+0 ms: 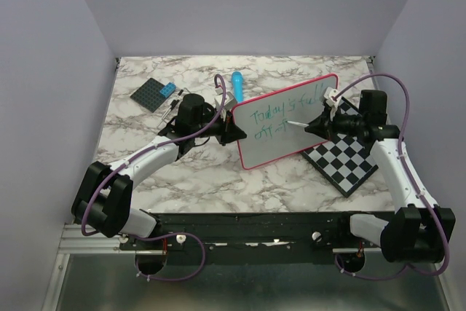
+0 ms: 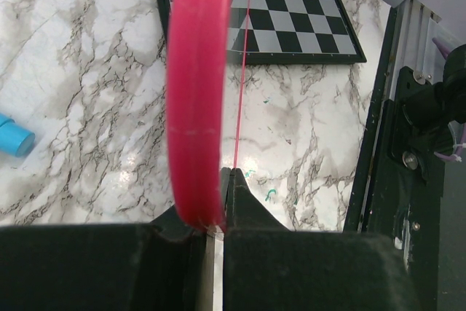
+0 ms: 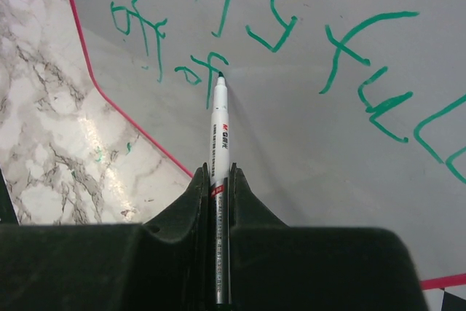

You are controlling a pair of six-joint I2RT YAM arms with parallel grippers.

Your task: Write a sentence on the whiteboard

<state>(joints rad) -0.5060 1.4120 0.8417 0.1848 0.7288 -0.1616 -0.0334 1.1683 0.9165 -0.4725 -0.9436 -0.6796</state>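
Whiteboard [image 1: 291,143] tilted, left pincer [image 1: 234,130] pinching it; right pincer [image 3: 218,174] pinching marker [image 3: 220,125], tip at sentence [image 1: 280,116]; chessboard [image 1: 346,159] beneath, possibly touching.

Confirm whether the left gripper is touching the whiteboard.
Touching. The left wrist view shows the pink rim of the whiteboard pinched between the two fingers of the left gripper.
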